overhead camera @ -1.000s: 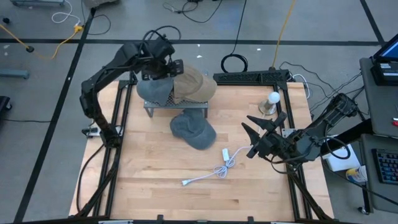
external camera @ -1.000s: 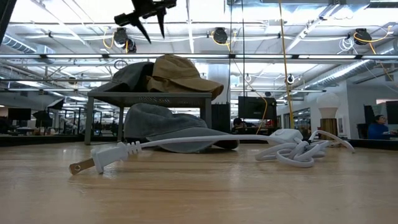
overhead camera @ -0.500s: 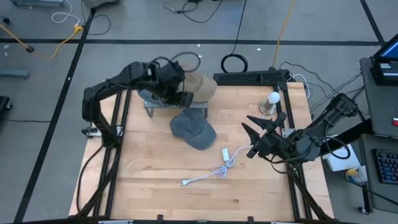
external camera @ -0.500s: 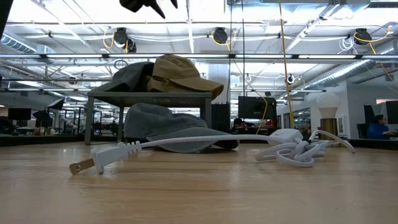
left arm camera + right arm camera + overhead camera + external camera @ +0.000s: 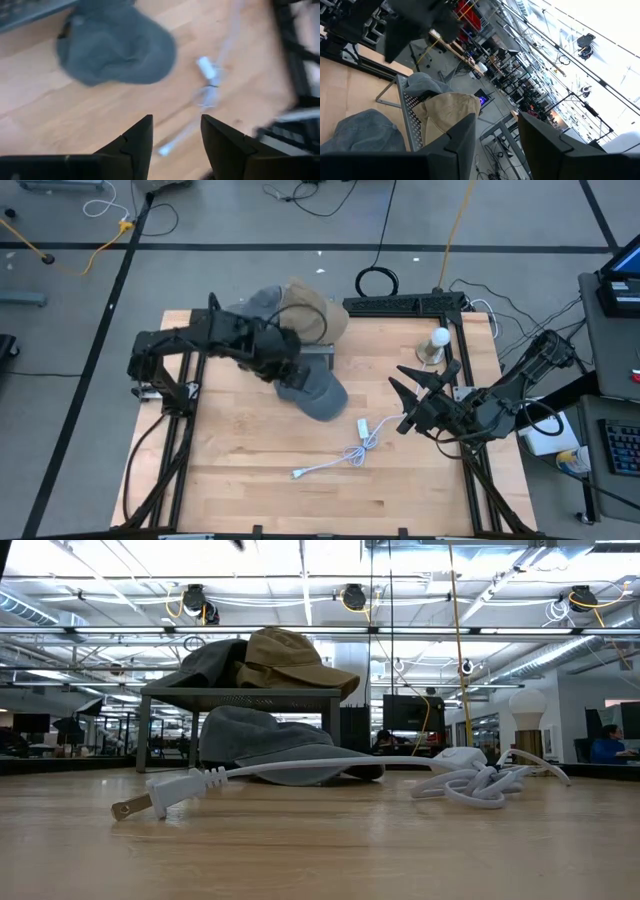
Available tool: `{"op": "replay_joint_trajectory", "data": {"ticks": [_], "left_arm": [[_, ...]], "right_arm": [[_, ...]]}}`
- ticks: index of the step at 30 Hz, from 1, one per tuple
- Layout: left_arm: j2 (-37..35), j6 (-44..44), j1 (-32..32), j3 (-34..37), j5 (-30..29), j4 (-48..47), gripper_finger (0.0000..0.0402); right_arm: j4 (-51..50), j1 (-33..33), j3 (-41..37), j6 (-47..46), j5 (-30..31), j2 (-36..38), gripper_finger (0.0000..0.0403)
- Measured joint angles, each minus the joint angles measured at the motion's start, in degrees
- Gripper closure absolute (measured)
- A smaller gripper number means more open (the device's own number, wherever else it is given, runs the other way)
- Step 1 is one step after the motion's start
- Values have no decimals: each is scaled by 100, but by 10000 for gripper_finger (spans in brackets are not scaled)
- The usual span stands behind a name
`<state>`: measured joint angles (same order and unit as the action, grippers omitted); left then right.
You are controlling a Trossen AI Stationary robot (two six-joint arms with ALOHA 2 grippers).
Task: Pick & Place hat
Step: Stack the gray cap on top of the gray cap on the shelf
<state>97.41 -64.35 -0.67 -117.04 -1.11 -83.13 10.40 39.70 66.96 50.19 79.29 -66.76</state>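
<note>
Three caps concern us: two stacked on the metal rack (image 5: 240, 695), one grey cap (image 5: 312, 390) on the table (image 5: 250, 480). Our left gripper (image 5: 172, 131) hovers open above it; descending carelessly could snag the white cable (image 5: 345, 455). Our right gripper (image 5: 415, 395) waits open.

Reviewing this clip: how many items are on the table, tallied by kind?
Hats: 3 - grey hat on table, tan hat on rack, dark grey hat on rack
Metal rack: 1
White cable: 1
Light bulb: 1
Total: 6
</note>
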Motion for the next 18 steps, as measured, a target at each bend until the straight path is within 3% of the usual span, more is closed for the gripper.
{"op": "replay_joint_trajectory", "data": {"ticks": [9,18], "left_arm": [[11,-381,-214,1417,-607,-120,159],[11,350,-160,3147,-1037,1290,106]], "right_arm": [[1,0,1,13,-5,2,263],[-2,0,0,19,-7,0,264]]}}
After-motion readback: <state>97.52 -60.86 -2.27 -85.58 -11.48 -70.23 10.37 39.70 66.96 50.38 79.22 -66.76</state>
